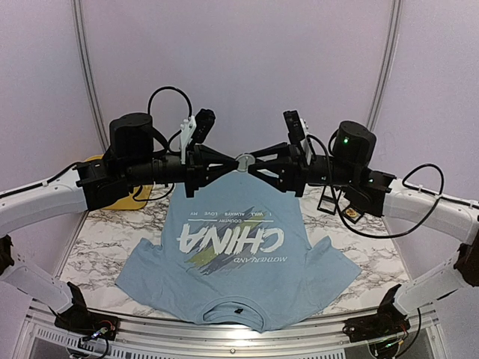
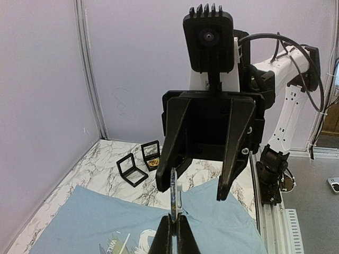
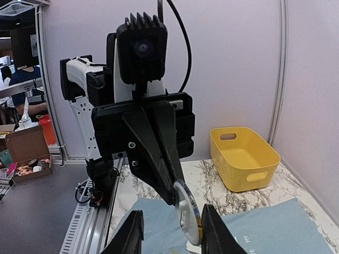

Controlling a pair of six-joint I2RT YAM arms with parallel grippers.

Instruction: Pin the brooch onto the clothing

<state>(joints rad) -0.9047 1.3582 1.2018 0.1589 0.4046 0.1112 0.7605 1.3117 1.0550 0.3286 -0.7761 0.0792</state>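
Observation:
The clothing (image 1: 239,254) is a light blue T-shirt with white "CHINA" lettering, lying flat on the marble table (image 1: 97,247). Its far hem lies well below the two grippers, which meet above it. The brooch (image 1: 245,160) is a round disc with a white back. My left gripper (image 2: 175,222) is shut on the brooch's (image 2: 176,193) edge. My right gripper (image 3: 172,222) faces it with its fingers apart, one on each side of the brooch (image 3: 188,211). The disc stands close to the right-hand finger (image 3: 212,230), and a wide gap shows on the other side.
A yellow bin (image 3: 243,156) stands at the far left of the table. Two small black display cases (image 2: 139,164) lie open at the far right. An aluminium rail (image 1: 239,336) runs along the near edge by the arm bases.

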